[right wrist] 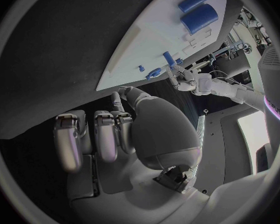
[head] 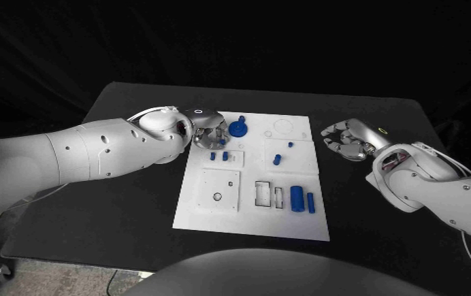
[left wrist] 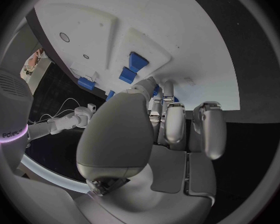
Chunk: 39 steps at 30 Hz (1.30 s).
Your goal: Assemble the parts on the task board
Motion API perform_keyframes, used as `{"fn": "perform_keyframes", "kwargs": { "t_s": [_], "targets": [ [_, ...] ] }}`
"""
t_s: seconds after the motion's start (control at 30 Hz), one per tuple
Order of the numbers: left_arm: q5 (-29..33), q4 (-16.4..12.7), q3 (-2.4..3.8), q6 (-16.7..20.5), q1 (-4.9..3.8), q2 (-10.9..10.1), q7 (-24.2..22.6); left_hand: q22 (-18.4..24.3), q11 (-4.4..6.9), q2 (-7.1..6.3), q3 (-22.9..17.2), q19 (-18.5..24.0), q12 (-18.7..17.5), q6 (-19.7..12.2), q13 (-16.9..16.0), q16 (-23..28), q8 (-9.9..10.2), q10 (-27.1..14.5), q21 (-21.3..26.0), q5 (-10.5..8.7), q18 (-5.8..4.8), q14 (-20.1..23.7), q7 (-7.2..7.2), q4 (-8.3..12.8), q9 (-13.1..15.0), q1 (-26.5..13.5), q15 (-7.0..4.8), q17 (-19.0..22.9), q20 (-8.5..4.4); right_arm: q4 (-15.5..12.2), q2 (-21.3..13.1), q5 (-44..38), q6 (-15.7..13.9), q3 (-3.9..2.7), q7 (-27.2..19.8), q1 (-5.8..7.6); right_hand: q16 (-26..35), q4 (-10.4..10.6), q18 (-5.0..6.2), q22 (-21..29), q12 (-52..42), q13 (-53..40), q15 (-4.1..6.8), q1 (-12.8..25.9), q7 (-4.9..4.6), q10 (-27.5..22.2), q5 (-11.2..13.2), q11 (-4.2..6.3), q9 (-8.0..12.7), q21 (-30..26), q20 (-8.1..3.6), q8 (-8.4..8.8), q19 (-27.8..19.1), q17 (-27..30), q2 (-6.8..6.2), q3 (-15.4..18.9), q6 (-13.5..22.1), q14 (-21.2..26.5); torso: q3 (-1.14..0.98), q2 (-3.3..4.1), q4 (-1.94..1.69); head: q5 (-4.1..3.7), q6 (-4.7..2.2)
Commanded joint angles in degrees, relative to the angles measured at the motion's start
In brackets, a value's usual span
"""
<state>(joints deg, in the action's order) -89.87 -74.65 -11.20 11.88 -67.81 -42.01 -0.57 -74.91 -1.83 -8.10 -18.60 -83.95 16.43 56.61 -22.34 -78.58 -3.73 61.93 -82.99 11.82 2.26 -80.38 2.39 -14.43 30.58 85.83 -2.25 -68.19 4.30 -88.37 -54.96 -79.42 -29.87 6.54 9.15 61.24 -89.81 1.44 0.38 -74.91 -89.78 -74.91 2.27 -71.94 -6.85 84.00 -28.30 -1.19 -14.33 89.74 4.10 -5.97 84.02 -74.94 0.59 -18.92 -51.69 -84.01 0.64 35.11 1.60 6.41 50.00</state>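
Blue parts (head: pixel 218 155) just below left hand (head: pixel 207 135) on task board (head: pixel 253 222)

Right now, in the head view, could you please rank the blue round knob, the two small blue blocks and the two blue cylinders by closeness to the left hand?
1. Blue round knob, just beside the left hand at the board's far end.
2. Two small blue blocks, slightly nearer the robot than the hand.
3. Two blue cylinders, at the board's near right part, farthest.
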Motion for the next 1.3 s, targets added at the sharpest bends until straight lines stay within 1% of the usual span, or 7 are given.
{"fn": "perform_keyframes", "kwargs": {
  "t_s": [0.03,0.27,0.73,0.87,0.97,1.23,1.3],
  "targets": [
    [0.1,0.0,0.01,-0.5,0.0,-0.1,0.4,-12.5,-0.1,-0.69,0.4,-0.2,-0.4,-1.7,-0.2,0.4,0.3,-0.8,0.3,-0.88,-0.34,0.4,-0.42,-0.2,-0.6,-0.1,0.09,0.2,0.15,0.0,0.0,-0.3,0.5,0.0,0.2,-0.06,-0.2,-0.1,-0.38,-15.1,-0.2,-15.1,-0.47,-0.3,-0.09,6.0,-0.2,-0.46,0.1,0.3,0.45,0.0,6.0,-15.1,-0.13,-0.4,0.1,-6.0,0.0,0.03,-0.01,-0.11,0.0],
    [0.1,0.2,0.01,1.1,0.0,-0.4,0.1,-12.4,-0.49,-1.06,0.5,0.0,0.3,-6.1,-1.0,0.4,0.2,-2.7,0.6,-1.96,-0.27,0.6,-1.13,-1.0,-2.6,-0.1,0.37,0.4,0.36,0.0,-0.1,-0.3,0.4,0.0,0.2,-0.06,-0.2,-0.1,-0.38,-15.1,-0.2,-15.1,-0.47,-0.3,-0.09,6.0,-0.2,-0.46,0.1,0.3,0.45,0.0,6.0,-15.1,-0.13,-0.4,0.1,-6.0,0.01,0.05,-0.02,-0.17,0.0],
    [3.1,1.0,0.07,6.0,-0.01,-1.7,-2.3,-12.0,-0.3,-1.09,0.2,1.1,1.0,-5.4,-1.6,1.6,-0.3,-3.7,2.0,-1.95,0.09,1.9,-0.98,-1.1,-3.2,0.7,0.32,2.6,0.34,-0.1,-0.1,-0.3,-0.1,0.0,0.0,-0.05,-0.2,-0.1,-0.38,-15.1,-0.2,-15.1,-0.48,-0.3,-0.14,6.0,-0.2,-0.48,0.1,0.3,0.45,0.01,6.0,-15.1,-0.3,-0.3,0.1,-6.0,0.03,0.0,-0.06,-0.36,0.0],
    [5.6,1.2,0.29,7.9,-0.03,-2.6,-3.6,-11.1,-0.26,-1.54,-0.1,3.4,1.9,-4.4,-2.5,6.0,-0.6,-4.9,4.8,-1.83,0.73,6.0,-0.71,-1.0,-3.9,1.7,0.35,9.1,0.35,-0.5,-0.3,-0.3,-0.7,-0.01,-0.8,0.19,-0.2,0.0,-0.38,-15.1,-0.2,-15.1,-0.54,0.2,-0.17,6.0,0.0,-0.56,0.1,0.3,0.53,-0.19,6.0,-15.1,-1.08,-0.1,-0.5,-6.0,0.02,-0.03,-0.16,-0.42,0.0],
    [9.3,1.2,0.49,10.0,-0.07,-3.3,-5.8,-9.1,-0.85,-2.1,-1.1,9.1,3.4,-3.4,-3.8,16.7,-0.9,-7.8,11.4,-1.57,2.06,17.1,-0.22,-0.8,-4.5,3.1,1.2,23.1,0.76,-1.1,-0.4,-0.1,-1.0,-0.01,-2.0,1.1,-0.2,0.1,-0.06,-14.7,0.0,-14.9,-0.3,0.5,0.27,5.8,0.1,-0.3,-1.0,-0.7,0.4,-1.65,5.3,-15.1,-2.68,0.3,-2.7,-6.0,0.0,0.0,-0.23,-0.39,0.0],
    [32.0,-0.6,0.74,17.3,-0.13,-5.2,-17.7,-2.5,-1.61,-3.46,-4.0,35.7,7.8,0.4,-6.7,25.0,-3.4,-16.4,37.2,-0.41,5.65,32.4,2.64,-0.8,-5.0,4.3,4.11,29.4,2.26,-2.7,0.8,-0.5,2.9,-0.03,-3.8,5.06,2.9,-1.1,1.42,-12.5,40.4,15.1,-0.43,-0.8,0.67,-36.2,-4.0,-0.64,-6.0,-5.6,0.22,-4.95,1.7,-12.4,-5.61,-2.2,-3.7,-4.6,0.11,0.24,-0.52,-0.89,0.0],
    [40.0,-1.6,0.78,18.2,-0.16,-5.6,-21.0,-1.8,-2.26,-3.57,-5.3,40.4,9.0,0.9,-7.0,24.6,-4.3,-17.8,40.3,-0.01,5.71,34.4,3.36,-0.6,-4.9,4.4,4.89,29.1,2.52,-2.9,1.3,-0.9,4.4,-0.04,-3.8,5.62,4.3,-1.8,1.63,-12.2,45.1,18.5,-0.83,-1.1,0.42,-38.9,-5.4,-1.1,-7.4,-6.5,0.58,-5.4,1.1,-11.1,-6.09,-3.1,-2.7,-4.0,0.22,0.39,-0.72,-1.2,0.0]
  ]
}}
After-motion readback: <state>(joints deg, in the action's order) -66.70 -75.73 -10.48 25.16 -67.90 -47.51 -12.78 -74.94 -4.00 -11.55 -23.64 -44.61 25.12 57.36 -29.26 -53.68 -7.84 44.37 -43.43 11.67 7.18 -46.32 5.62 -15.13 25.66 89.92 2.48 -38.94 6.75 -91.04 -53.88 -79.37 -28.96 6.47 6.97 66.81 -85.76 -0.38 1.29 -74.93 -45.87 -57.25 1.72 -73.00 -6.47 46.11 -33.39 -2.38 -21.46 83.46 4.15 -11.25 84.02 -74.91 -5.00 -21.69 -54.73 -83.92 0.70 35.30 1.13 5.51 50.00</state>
